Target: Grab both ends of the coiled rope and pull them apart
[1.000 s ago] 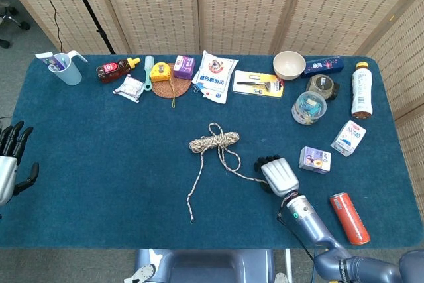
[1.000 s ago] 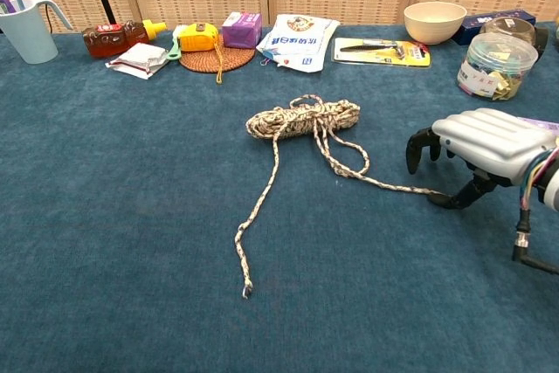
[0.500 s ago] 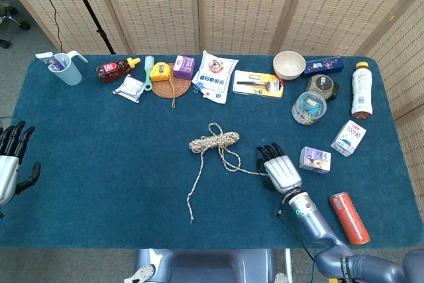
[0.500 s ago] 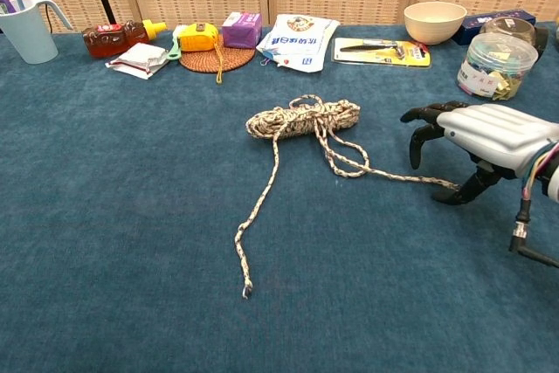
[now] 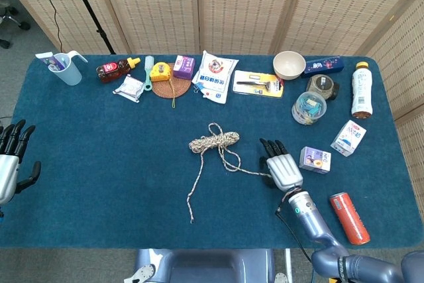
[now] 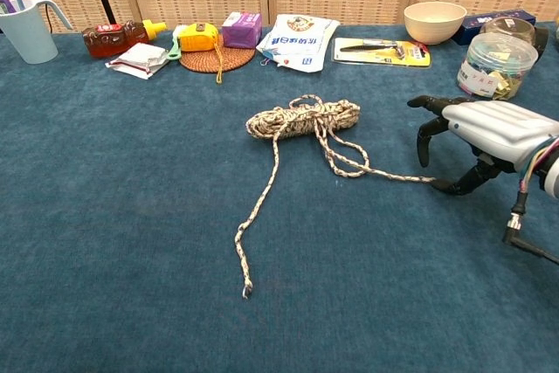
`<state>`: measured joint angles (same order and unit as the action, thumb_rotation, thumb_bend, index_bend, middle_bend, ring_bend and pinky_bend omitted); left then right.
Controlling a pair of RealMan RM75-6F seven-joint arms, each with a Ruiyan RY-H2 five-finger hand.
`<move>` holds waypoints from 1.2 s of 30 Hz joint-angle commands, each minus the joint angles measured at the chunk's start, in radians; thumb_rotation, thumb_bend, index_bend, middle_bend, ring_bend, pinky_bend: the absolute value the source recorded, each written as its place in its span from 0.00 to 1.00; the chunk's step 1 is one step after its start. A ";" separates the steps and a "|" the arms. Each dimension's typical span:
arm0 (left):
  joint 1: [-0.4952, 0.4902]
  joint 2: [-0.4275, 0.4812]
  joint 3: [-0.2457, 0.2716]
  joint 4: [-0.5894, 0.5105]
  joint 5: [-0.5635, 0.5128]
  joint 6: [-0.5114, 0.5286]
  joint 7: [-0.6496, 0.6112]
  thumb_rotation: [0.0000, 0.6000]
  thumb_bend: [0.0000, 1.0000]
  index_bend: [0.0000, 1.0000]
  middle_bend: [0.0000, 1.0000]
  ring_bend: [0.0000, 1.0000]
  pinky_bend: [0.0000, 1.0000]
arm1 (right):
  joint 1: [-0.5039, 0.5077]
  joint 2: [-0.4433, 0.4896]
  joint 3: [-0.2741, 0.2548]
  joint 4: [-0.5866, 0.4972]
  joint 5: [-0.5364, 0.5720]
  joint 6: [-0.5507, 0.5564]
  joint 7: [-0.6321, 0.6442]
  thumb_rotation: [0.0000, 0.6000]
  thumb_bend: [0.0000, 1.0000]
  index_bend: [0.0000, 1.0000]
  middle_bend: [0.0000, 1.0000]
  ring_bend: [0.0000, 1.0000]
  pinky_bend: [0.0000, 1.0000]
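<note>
Rope [image 5: 213,141]: coiled bundle at mid surface [image 5: 99,164], two tails out. One tail runs toward robot, free end [image 6: 247,290] lying loose near front edge. Other tail runs to right hand [image 5: 283,170]; end sits under it, thumb beside the end, fingers [image 6: 425,128] arched over and apart; cannot tell if gripped. Left hand [image 5: 9,160]: at left edge, well apart from rope, fingers spread, holding nothing. Small carton [image 5: 314,160] just beside right hand; red can [image 5: 349,217] near.
</note>
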<state>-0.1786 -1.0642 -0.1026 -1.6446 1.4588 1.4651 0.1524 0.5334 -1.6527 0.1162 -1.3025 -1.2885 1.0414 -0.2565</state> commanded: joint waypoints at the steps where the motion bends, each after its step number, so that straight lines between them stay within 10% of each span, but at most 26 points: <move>1: -0.001 0.000 0.000 0.000 -0.001 -0.001 0.000 0.86 0.45 0.08 0.00 0.00 0.00 | -0.002 -0.006 -0.002 0.009 0.001 0.000 0.004 1.00 0.40 0.50 0.01 0.00 0.00; 36: -0.010 -0.007 0.001 0.003 0.001 -0.008 0.011 0.86 0.45 0.08 0.00 0.00 0.00 | -0.014 -0.032 -0.013 0.052 0.005 -0.005 0.021 1.00 0.44 0.50 0.05 0.00 0.00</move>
<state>-0.1887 -1.0709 -0.1019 -1.6420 1.4593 1.4570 0.1632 0.5193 -1.6842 0.1027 -1.2506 -1.2836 1.0368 -0.2357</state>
